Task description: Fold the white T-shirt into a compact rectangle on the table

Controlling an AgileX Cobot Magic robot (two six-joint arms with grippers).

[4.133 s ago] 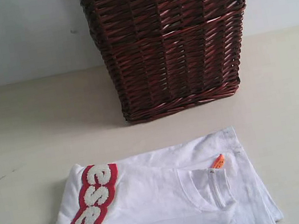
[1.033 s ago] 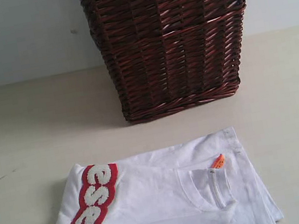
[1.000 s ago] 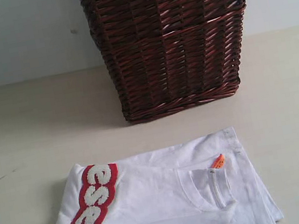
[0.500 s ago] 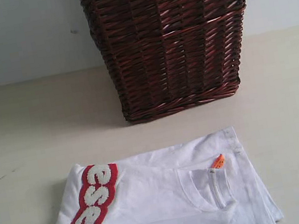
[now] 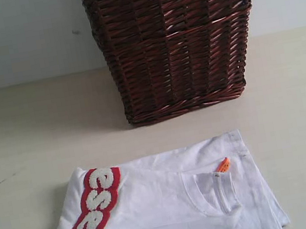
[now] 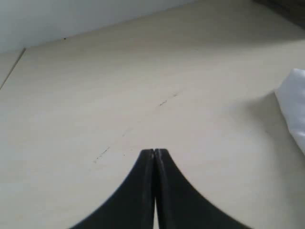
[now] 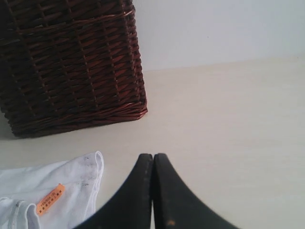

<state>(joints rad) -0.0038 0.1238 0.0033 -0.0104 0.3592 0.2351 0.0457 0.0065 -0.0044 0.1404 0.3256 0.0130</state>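
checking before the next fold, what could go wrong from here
1. The left gripper and right gripper are both shut and off the white T-shirt. Reaching in like that would likely shove the cloth and rumple it.
2. The wicker basket stands not far behind the shirt, so a wide lift could bump it.
3. Layers stack near the orange tag, so a pinch may catch only one.

The white T-shirt bears a red patch with fluffy white letters running slantwise across it. Three letters show and seem to read "e", "s", "s", though the last is unsure. The orange neck tag has tiny dark print, too small to read
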